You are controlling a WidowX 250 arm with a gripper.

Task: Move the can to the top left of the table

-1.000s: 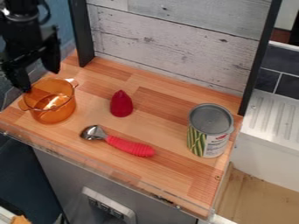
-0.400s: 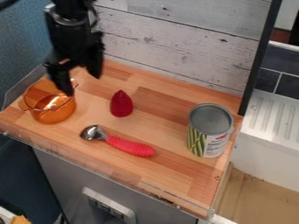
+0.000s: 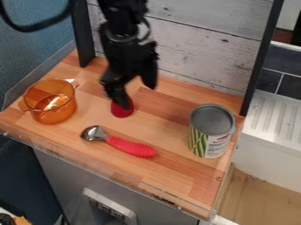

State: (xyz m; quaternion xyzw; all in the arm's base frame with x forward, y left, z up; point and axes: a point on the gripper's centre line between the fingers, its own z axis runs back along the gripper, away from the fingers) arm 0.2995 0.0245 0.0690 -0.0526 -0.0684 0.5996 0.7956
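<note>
The black gripper point(image 3: 138, 94) hangs over the back middle of the wooden table point(image 3: 167, 169), its fingers spread apart with nothing between them. One finger covers the top of the red cone-shaped object from this angle; whether they touch I cannot tell. At the table's right side the can point(image 3: 211, 131) stands upright, with a grey lid and green beans on its label. A wide gap separates it from the gripper, which is up and to its left.
An orange transparent pot point(image 3: 50, 102) stands at the left. The red cone-shaped object point(image 3: 122, 109) is near the middle, and a scoop with a red handle point(image 3: 130, 146) lies in front of it. A wooden back wall point(image 3: 203, 41) and a low clear front edge bound the table.
From above the orange pot, the gripper has moved right to the area over the red cone-shaped object. The can, pot and scoop have kept their places.
</note>
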